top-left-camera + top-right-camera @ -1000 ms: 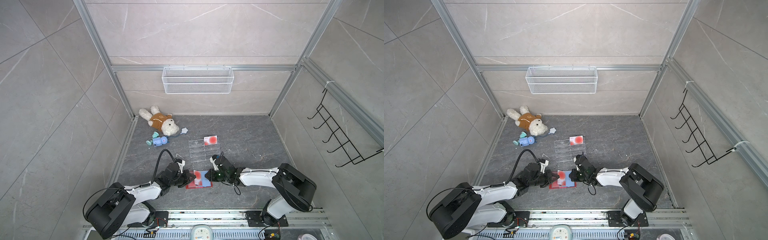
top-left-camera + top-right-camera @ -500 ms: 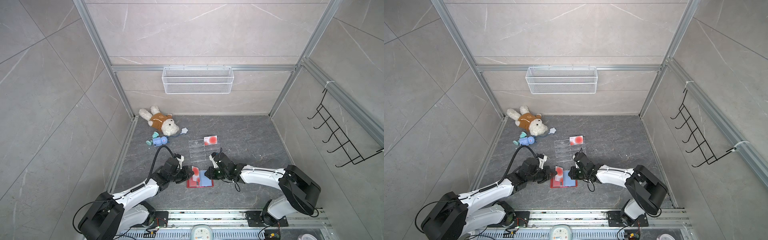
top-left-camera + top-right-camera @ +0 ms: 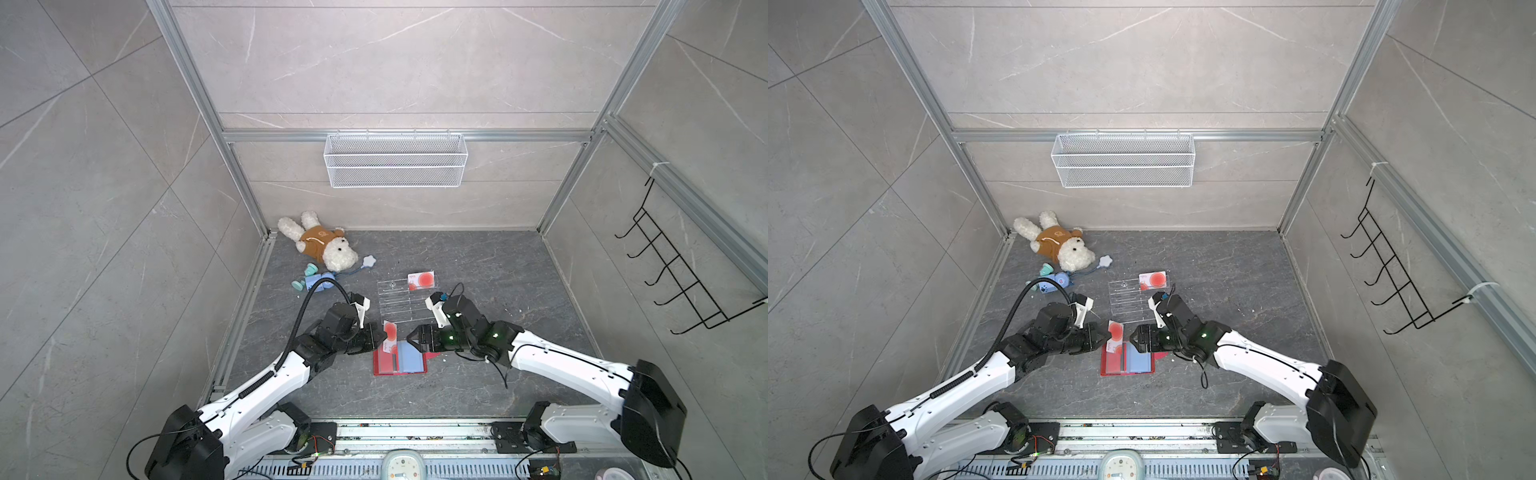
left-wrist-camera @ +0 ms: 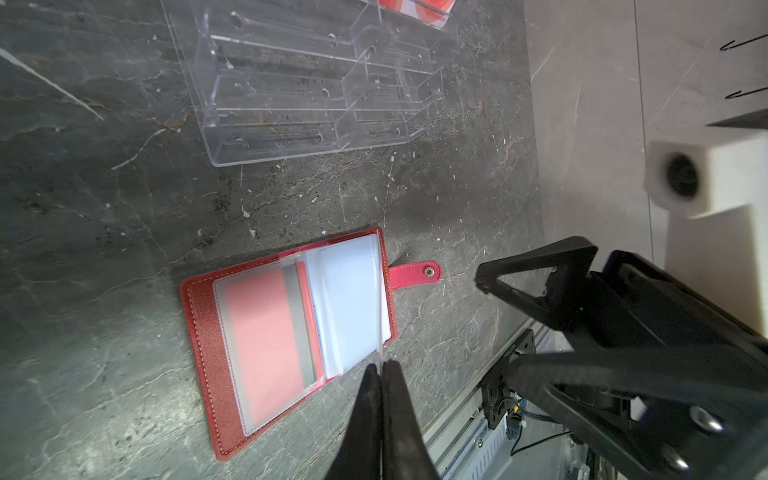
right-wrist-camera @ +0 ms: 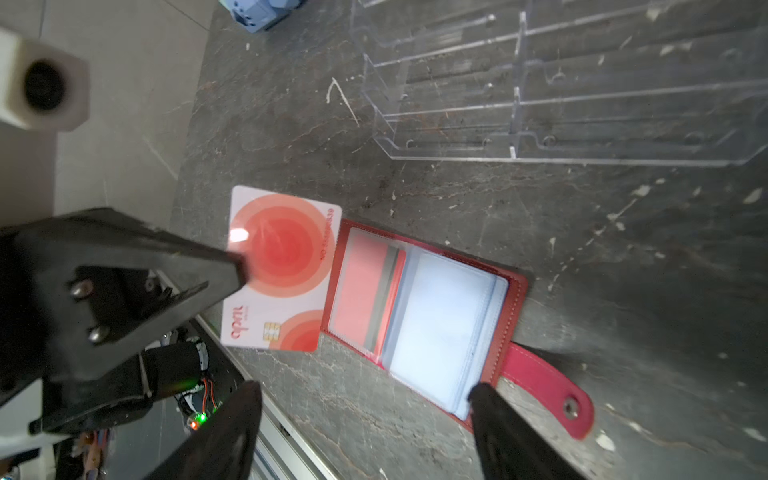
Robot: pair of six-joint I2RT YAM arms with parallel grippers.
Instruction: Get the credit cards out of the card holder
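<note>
**Progress: partial.** One credit card [image 5: 282, 266] is out. The left jaws are closed flat on its edge and hold it above the surface [image 3: 478, 270], at the left edge of the card holder [image 3: 401, 361]. The holder lies open and flat near the front centre, its strap tab [image 4: 415, 274] pointing toward the right arm.

A second card [image 4: 266, 345] shows through the clear sleeve on the left page and is judged not yet removed. The blue sleeves [image 5: 440, 332] opposite look empty, but deeper leaves are hidden. The right jaws stand wide apart, grip nothing, and are poised over the strap side.

**Surroundings.** The acrylic stand [image 3: 395, 305] sits just behind the holder with one card [image 3: 422, 280] in its rear tier. It is the nearest obstacle. The plush toy [image 3: 320, 245] and blue toy [image 3: 318, 282] lie close together.
</note>
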